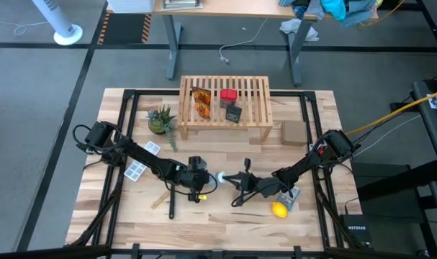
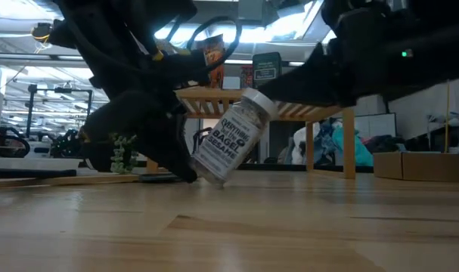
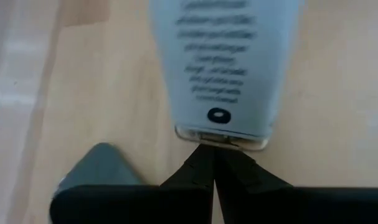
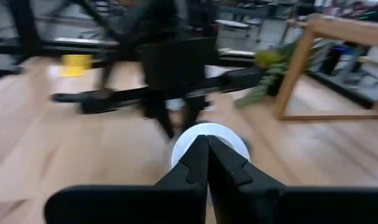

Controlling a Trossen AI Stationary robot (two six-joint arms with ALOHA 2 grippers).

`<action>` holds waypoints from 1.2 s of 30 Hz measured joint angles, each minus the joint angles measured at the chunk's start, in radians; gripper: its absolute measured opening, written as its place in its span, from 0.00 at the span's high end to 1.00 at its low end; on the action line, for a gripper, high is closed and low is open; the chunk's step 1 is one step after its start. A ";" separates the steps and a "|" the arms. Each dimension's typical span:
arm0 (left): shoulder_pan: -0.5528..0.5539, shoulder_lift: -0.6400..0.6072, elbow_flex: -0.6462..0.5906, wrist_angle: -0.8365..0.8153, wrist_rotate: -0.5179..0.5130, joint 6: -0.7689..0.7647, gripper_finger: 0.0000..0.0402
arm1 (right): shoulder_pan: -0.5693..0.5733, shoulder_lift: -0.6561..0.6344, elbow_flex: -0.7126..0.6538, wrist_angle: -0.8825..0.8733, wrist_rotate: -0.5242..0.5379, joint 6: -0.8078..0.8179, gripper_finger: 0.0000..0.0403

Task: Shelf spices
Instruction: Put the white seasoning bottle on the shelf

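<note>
I've got both hands pressed together, left hand (image 1: 207, 180) and right hand (image 1: 232, 179) propping the tilted sesame bottle (image 2: 233, 136) between them to upright it.

Two black jointed arms (image 1: 150, 162), dark cables

Both dark arms reach low toward the table's middle front. The left gripper (image 1: 207, 180) points to three o'clock, its two dark fingers (image 3: 201, 168) pressed together. The right gripper (image 1: 229, 179) points to nine o'clock, its fingers (image 4: 207, 158) likewise closed, tips nearly meeting the left's.
</note>
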State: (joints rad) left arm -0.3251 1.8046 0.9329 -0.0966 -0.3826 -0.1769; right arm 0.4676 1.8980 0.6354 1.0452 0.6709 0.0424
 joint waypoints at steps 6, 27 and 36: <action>-0.005 0.000 0.000 0.034 0.009 0.011 1.00 | -0.020 0.000 0.011 -0.001 -0.022 -0.014 0.98; -0.024 -0.006 0.008 0.079 0.008 0.015 1.00 | -0.049 0.003 0.011 0.032 -0.079 0.000 0.98; -0.064 -0.005 0.006 -0.002 -0.069 -0.024 1.00 | -0.058 0.006 0.014 0.043 -0.087 0.002 0.98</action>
State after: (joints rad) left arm -0.3891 1.7992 0.9389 -0.0984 -0.4513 -0.2005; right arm 0.4091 1.9038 0.6499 1.0887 0.5835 0.0441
